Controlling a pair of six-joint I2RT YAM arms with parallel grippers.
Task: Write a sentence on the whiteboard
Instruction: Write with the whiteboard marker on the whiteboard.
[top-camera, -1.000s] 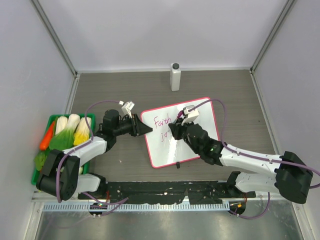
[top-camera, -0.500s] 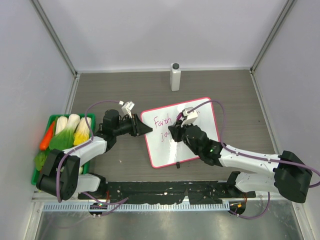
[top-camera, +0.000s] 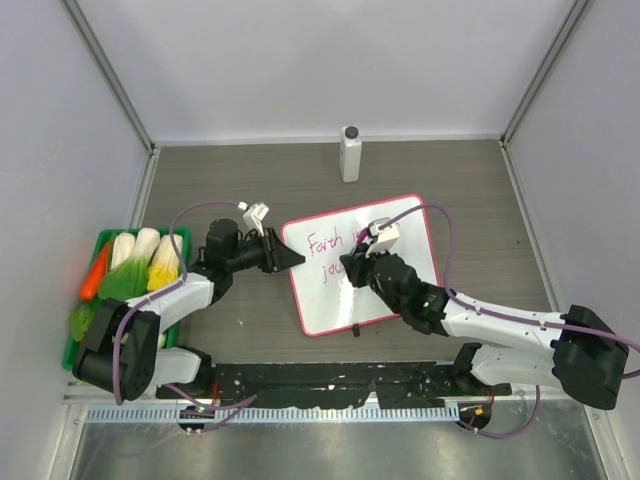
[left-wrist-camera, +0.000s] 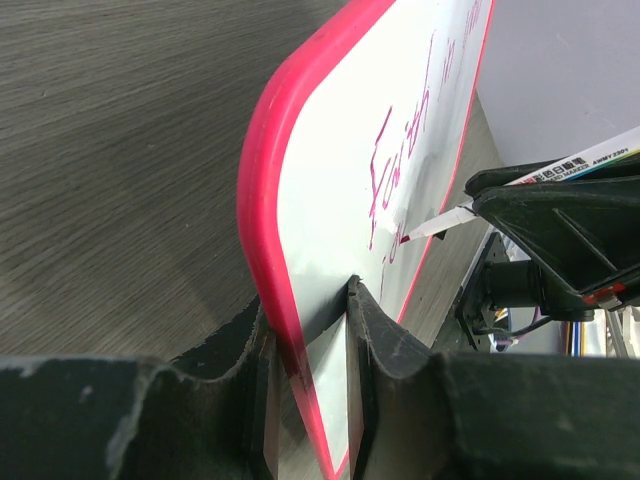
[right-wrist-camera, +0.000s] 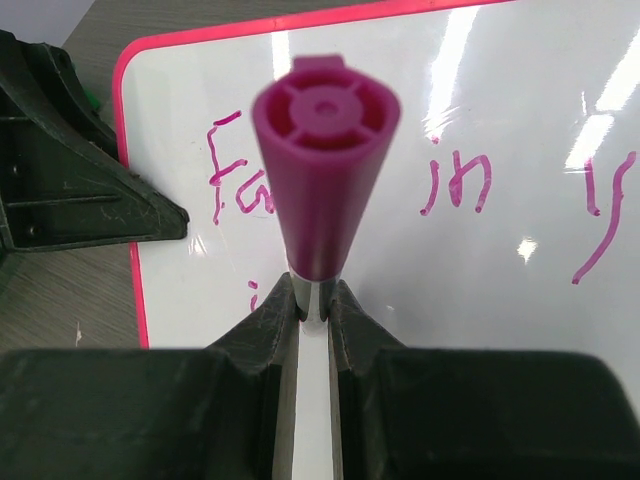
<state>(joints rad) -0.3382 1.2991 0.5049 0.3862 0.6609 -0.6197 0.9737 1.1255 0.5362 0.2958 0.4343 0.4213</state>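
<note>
The whiteboard (top-camera: 330, 300), white with a pink frame, is held up over the table in front of both arms. My left gripper (top-camera: 290, 258) is shut on its left edge; in the left wrist view the pink rim (left-wrist-camera: 262, 220) runs between the fingers (left-wrist-camera: 375, 320). The sentence (top-camera: 325, 243) is pink handwriting: "Faith in y" (right-wrist-camera: 455, 185) on the top line, with a few letters starting a second line below. My right gripper (top-camera: 352, 268) is shut on a magenta marker (right-wrist-camera: 325, 170). The marker tip (left-wrist-camera: 405, 238) touches the board on the second line.
A white bottle with a black cap (top-camera: 350, 153) stands at the back centre. A green basket (top-camera: 102, 236) of vegetables sits at the left, beside the left arm. Grey walls close in the table on three sides.
My right gripper and the marker have moved slightly lower. The left gripper and the board have not moved.
</note>
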